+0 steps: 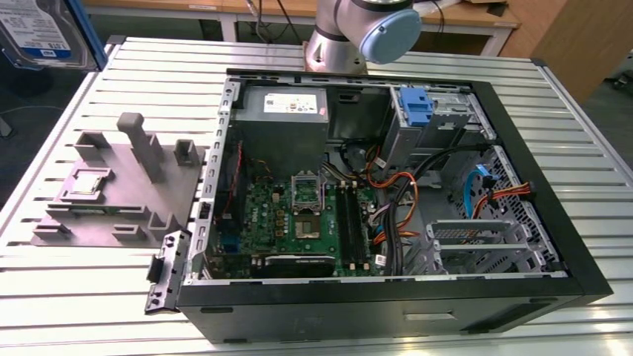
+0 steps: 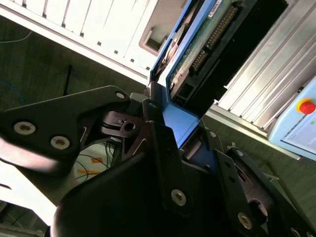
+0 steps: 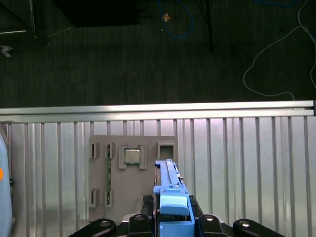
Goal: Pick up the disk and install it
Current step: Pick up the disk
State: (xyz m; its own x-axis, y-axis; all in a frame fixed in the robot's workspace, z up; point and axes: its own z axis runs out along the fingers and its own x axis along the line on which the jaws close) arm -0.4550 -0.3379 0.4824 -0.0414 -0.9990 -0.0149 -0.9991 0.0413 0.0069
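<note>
Starting at the exterior view's left, the disk (image 1: 35,33) hangs high in the corner, off the slatted table (image 1: 583,326), with its label toward the camera. In the first wrist view the gripper (image 3: 172,217) is clenched on the disk's blue bracket (image 3: 170,195), and the disk stands on its edge. Below it lies the grey fixture (image 1: 109,196) with a processor chip (image 3: 132,156). My worry is that the hold is on plastic only. If the bracket bends, I think the disk can tilt or slip, and it would fall on the chip or past the table's edge. Further right is the open computer case (image 1: 571,245). There the orange cables (image 1: 401,193) lie loose just beside the metal bay (image 1: 475,241). A tilted disk could catch them or jam on the bay's wall.
</note>
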